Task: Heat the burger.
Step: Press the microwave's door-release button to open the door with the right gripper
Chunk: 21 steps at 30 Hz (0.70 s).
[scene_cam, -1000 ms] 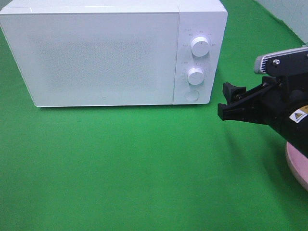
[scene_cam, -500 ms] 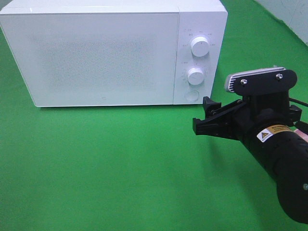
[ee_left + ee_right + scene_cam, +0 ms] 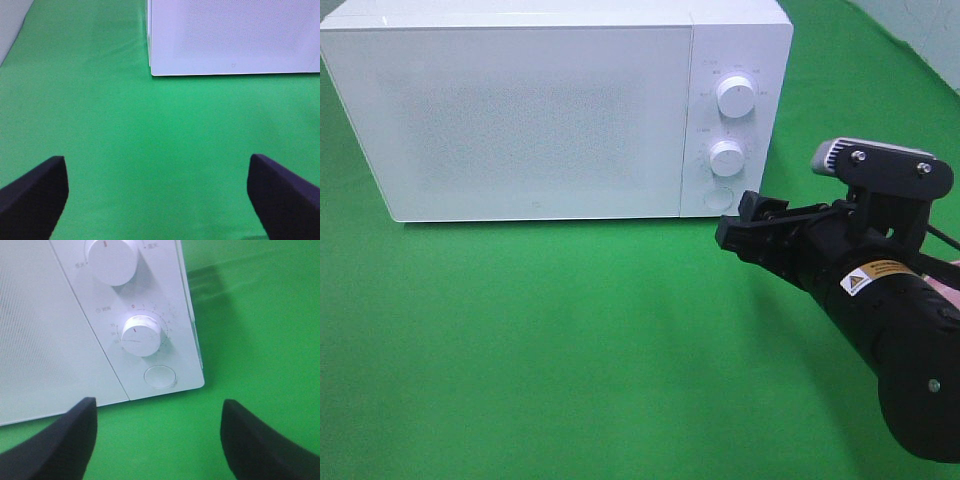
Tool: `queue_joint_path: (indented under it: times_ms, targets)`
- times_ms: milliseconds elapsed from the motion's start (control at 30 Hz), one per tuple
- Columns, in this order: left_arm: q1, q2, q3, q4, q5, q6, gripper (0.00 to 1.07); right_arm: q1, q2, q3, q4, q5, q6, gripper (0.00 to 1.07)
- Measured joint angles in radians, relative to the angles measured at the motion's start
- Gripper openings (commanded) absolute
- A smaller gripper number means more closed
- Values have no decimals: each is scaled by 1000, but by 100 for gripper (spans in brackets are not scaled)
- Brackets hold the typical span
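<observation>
The left gripper [image 3: 157,160] hangs over bare green cloth [image 3: 150,130], its fingers spread wide with nothing between them. It faces the microwave's front from well back. On the right side of the cloth, the black right arm [image 3: 905,360] reaches inward and carries a yellow warning sticker [image 3: 868,279]. The right gripper [image 3: 738,222] is released too, its jaws wide apart and empty. It is raised above the cloth, with its tips near the lower right corner of the microwave [image 3: 540,120], and no contact shows. Behind it the white microwave stands on the cloth with its door [image 3: 520,130] closed. Its right panel bears an upper knob [image 3: 735,96], a lower knob [image 3: 726,158] and a round button [image 3: 719,198] beneath them. The burger appears in none of these views, so its place cannot be told.
</observation>
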<state>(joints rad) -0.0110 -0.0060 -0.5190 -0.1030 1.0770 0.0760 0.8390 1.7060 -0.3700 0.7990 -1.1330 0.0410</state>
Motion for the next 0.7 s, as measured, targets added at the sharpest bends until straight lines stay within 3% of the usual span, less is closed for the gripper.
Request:
queue_joint_path:
  times_ms: [133,167,200,267,367,500,700]
  targets:
    - [0,0,0,0,0,0,89,0,0,0,0,0,247,50]
    - [0,0,0,0,0,0,89,0,0,0,0,0,372,41]
    - [0,0,0,0,0,0,89,0,0,0,0,0,372,41]
    - [0,0,0,0,0,0,89,0,0,0,0,0,618,24]
    - [0,0,0,0,0,0,89,0,0,0,0,0,673,20]
    - [0,0,0,0,0,0,89,0,0,0,0,0,950,5]
    - [0,0,0,0,0,0,89,0,0,0,0,0,1062,0]
